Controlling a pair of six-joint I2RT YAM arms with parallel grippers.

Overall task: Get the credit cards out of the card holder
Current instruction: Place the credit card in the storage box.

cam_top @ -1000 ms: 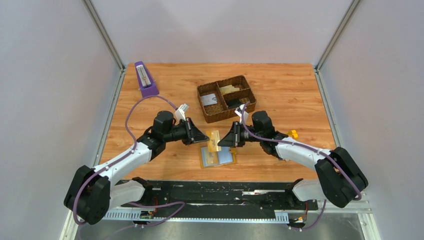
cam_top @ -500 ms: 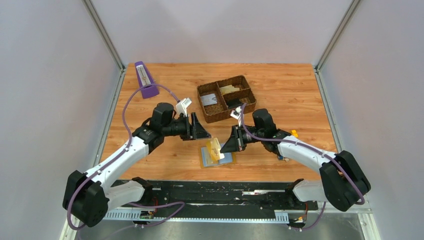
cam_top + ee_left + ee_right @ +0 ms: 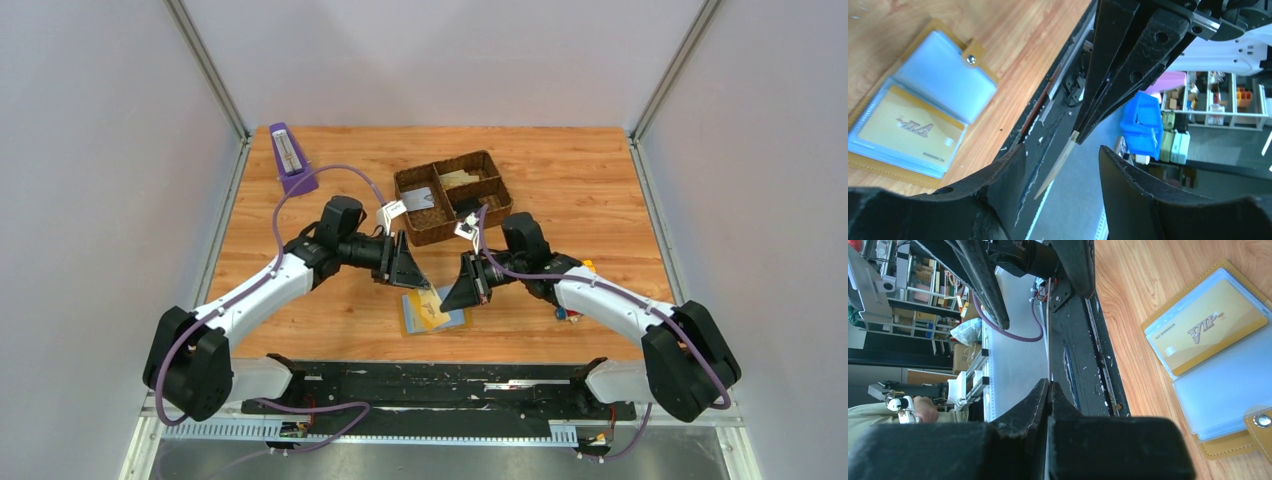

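Wooden surface inside a grey-walled enclosure, both arms reaching inward from the near edge. Left arm and right arm point at each other above the middle of the surface, their tips close together.

Brown woven tray sits beyond the two arms, divided into compartments with flat items inside; they are too small to identify. A purple metronome stands at the far left corner, well apart from the rest.

Card holder lies flat and open on the surface, below and between the two arm tips, yellow edging and snap tab showing around pale blue pockets. One pocket contains a gold card marked VIP.

Right jaws: pressed together on a second card, held edge-on and clear of the holder. Left jaws: apart, holding nothing, with the free end of that second card lying in the gap between them; contact with either side is not evident
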